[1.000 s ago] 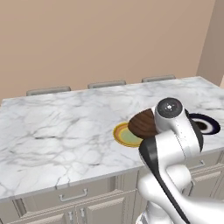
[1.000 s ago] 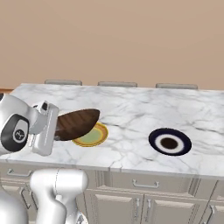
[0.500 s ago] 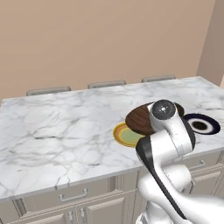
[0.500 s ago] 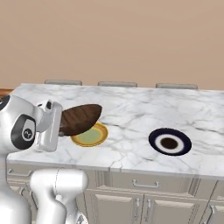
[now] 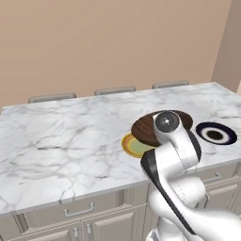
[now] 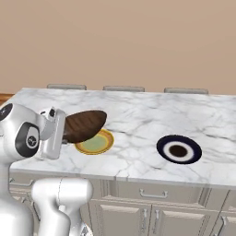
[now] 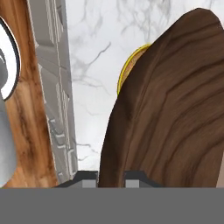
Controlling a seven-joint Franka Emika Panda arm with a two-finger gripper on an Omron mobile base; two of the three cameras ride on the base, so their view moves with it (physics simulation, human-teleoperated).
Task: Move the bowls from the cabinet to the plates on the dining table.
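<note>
Gripper (image 6: 64, 131) fingers are clamping the rim of the brown bowl (image 6: 85, 125), which is sticking out from the jaws tilted on its side, its wood-grain underside looming right in front of the hand camera. That bowl (image 5: 155, 126) is hanging in the air just above the yellow plate (image 6: 94, 143), not touching it, and is covering the plate's far part in the left base view, where a crescent of yellow rim and pale centre is peeking out beside the arm. Beyond the bowl, well apart from the yellow plate along the same marble table (image 5: 61, 141), the dark-rimmed plate (image 6: 179, 149) is lying flat and bare. From the left base view the arm's round joint is blocking the gripper itself, so the grip is hard to make out there. In the hand view the bowl (image 7: 175, 109) is hiding most of the yellow plate (image 7: 127, 65), and the fingertips are barely showing at the bowl's lower edge.
</note>
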